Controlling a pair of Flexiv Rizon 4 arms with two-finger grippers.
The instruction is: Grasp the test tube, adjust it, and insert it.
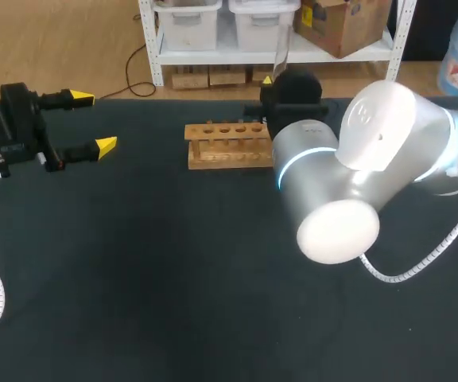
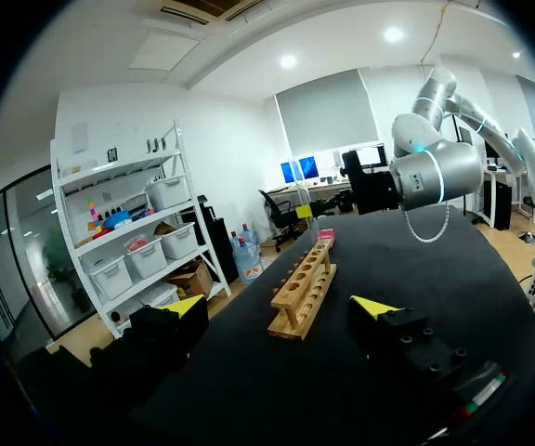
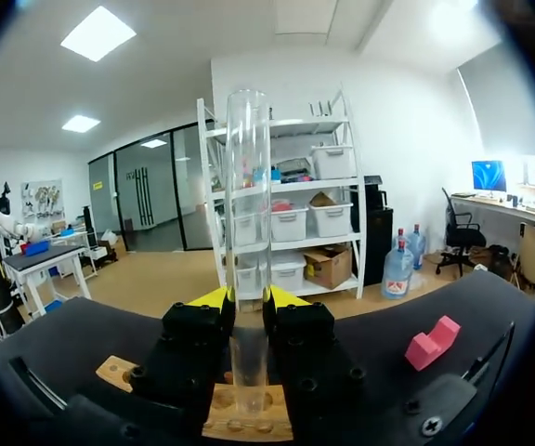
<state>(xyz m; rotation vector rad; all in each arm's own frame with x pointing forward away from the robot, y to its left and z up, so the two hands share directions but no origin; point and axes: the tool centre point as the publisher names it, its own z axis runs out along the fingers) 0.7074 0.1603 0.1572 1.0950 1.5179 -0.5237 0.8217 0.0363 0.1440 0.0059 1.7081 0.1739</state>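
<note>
Fingers of the right gripper pinch the clear test tube upright, seemingly just over the wooden rack near the table's far edge. Left gripper gapes wide by the left edge, holding nothing. A pink block lies beside the rack.

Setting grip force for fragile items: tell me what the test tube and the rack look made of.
The test tube, held upright in the right claw, is clear and glossy. The shelves behind show straight through it, so it is glass or clear plastic, and the look alone cannot settle which. The rack is pale tan and matte, seemingly unpainted wood, with round holes drilled along its top.
</note>
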